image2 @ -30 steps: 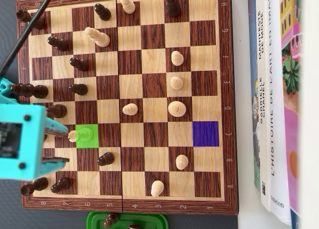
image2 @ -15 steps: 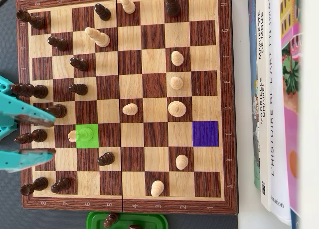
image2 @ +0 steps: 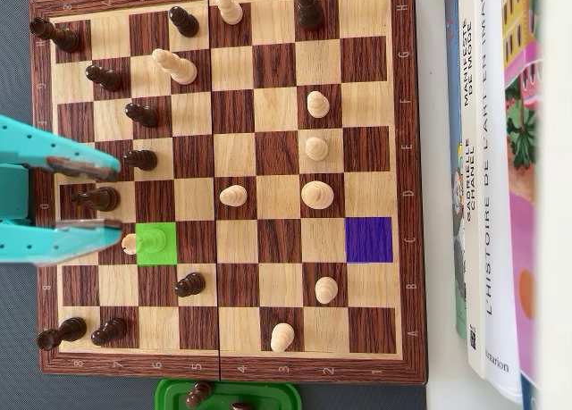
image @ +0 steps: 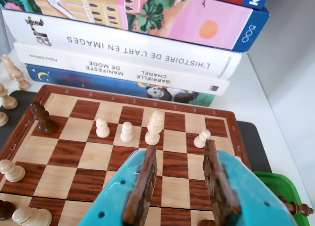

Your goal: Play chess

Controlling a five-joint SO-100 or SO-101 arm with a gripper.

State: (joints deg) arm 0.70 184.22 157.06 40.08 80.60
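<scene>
The wooden chessboard [image2: 407, 160] fills the overhead view, with dark pieces mostly on its left and light pieces spread through the middle. A light piece [image2: 147, 242] stands on a green-marked square, and a purple-marked square [image2: 368, 239] lies empty on the right. My turquoise gripper [image2: 116, 198] reaches in from the left and is open, its fingers straddling a dark piece [image2: 96, 197] without touching it. In the wrist view the gripper [image: 180, 154] shows only board squares [image: 93, 154] between its brown pads, with a tall light piece [image: 155, 127] beyond.
A stack of books [image2: 500, 187] lies along the board's right edge and fills the back of the wrist view as the books [image: 123, 44]. A green tray [image2: 228, 397] with captured dark pieces sits below the board. Light pawns [image: 127, 131] stand ahead.
In the overhead view the gripper has moved up one row, from around the row of the green square to around the dark piece above it. It stays open.
</scene>
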